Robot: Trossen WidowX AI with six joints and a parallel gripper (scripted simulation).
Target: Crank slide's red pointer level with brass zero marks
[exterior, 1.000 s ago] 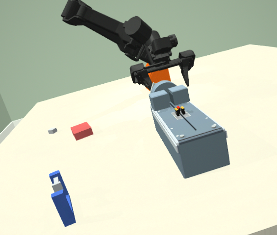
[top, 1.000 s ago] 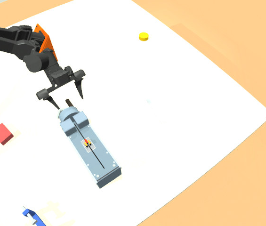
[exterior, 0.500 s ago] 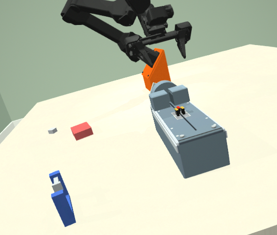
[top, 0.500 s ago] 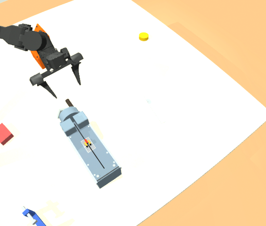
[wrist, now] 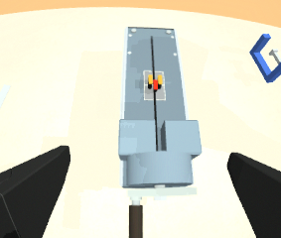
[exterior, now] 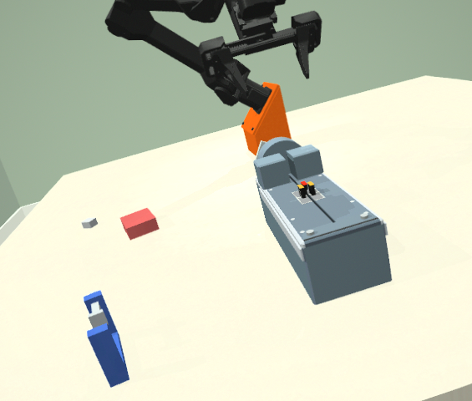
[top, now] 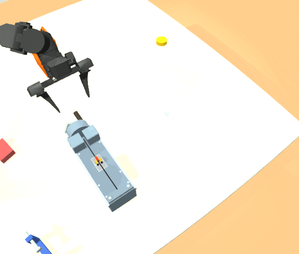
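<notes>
Now my claw [top: 74,104] hangs wide open and empty above the tabletop [top: 212,115], well apart from the crank handle [top: 77,115] at the machine's [top: 104,174] far end; the red pointer [top: 97,158] sits by the brass marks [top: 99,162], and any downward drift could nudge the handle and spoil that alignment.

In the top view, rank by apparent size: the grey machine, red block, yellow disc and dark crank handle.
1. grey machine, by far the largest
2. red block
3. yellow disc
4. crank handle, though it is close to the disc; the order of these two is unsure.
</notes>
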